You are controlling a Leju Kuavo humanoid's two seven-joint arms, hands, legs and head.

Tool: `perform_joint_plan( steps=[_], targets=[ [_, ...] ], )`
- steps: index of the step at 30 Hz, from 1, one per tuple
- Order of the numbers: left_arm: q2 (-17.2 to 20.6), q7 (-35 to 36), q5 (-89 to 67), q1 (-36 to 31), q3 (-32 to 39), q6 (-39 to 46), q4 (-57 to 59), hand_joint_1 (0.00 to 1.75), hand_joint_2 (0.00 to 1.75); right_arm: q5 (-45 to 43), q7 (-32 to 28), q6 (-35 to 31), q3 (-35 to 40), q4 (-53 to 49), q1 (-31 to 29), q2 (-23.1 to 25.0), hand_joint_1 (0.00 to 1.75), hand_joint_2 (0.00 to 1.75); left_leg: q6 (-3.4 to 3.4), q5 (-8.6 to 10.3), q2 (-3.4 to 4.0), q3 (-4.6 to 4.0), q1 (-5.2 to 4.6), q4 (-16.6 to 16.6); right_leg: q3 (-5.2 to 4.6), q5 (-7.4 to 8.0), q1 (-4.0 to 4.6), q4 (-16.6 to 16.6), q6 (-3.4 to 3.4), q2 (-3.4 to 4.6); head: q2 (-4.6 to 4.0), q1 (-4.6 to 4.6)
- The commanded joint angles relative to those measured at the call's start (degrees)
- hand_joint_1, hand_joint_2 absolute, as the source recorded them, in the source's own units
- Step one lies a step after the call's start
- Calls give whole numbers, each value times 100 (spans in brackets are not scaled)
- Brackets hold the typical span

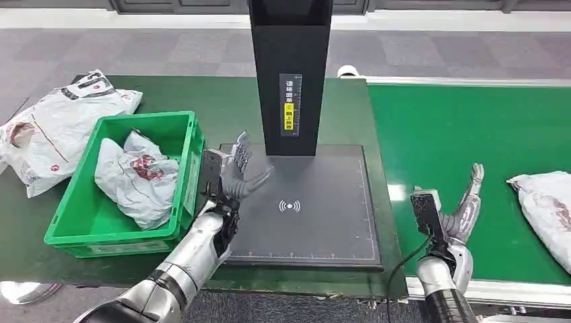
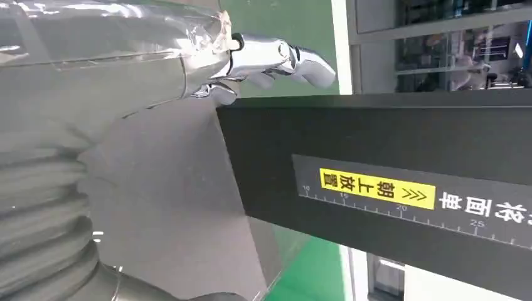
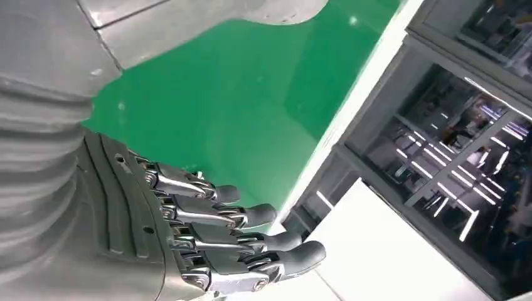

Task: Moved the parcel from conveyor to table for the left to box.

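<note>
The robot's silver right hand (image 1: 463,208) is hovering nearest, low over the near edge of the bright green conveyor belt (image 1: 451,128), fingers spread and extended, holding nothing. The robot's silver left hand (image 1: 236,176) is likewise empty with fingers apart, raised over the far left part of the flat black scanning pad (image 1: 323,222) on the dark green surface (image 1: 229,101).

The crumpled white plastic parcel with red print (image 1: 545,212) is lying on the belt just beside the right hand, on its outer side and well away from the left hand. Its long axis is running roughly from far-left to near-right, partly cut by the picture edge. The right hand is plainly the nearer one, so the reach probably calls for a sideways move outward.

Farther off, the green plastic crate (image 1: 67,232) is already holding one white bag (image 1: 135,178), with another white bag (image 1: 60,128) lying beyond it.
</note>
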Motion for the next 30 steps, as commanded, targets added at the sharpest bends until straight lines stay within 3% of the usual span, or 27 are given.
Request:
perform_joint_plan(
  steps=[1,3,5,11,14,20,30],
  targets=[
    [71,59,71,-183,-277,-68,398,0,175,599,305,19,-645,266,-99,62,0,175,-1,-1,-3,17,2,-10,19,-1,3,-11,-3,-4,0,0],
    [28,89,120,-174,-317,-6,523,0,175,1879,972,19,-1450,178,7,110,0,175,-1,0,-10,17,3,-10,22,-3,3,-11,-4,-11,0,0],
    [-42,20,252,-200,-257,127,746,0,175,2291,1028,19,-2209,322,65,54,0,175,0,2,-21,15,1,-10,22,-5,1,-10,-3,-22,0,0],
    [7,-282,122,-178,-307,764,815,0,175,3422,2210,19,-2739,1294,81,-654,0,175,4,1,-49,18,3,-12,39,-9,-1,-23,6,-51,0,0],
    [69,-191,15,-194,-434,738,725,0,175,3718,2871,176,-2635,2386,-344,-1056,0,175,10,-7,-28,7,-2,-4,21,-5,-8,-14,6,-29,0,2],
    [166,181,-245,-79,-452,1269,759,0,175,3646,2922,19,-2621,3155,-765,-1330,0,175,16,-8,-14,9,-9,-5,18,-1,-14,-13,7,-13,0,2],
    [269,124,-689,131,-441,1715,547,0,175,3906,3275,150,-2465,3407,-968,-1390,0,175,16,-11,3,19,-5,-10,24,0,-9,-16,6,3,0,2]
  ],
)
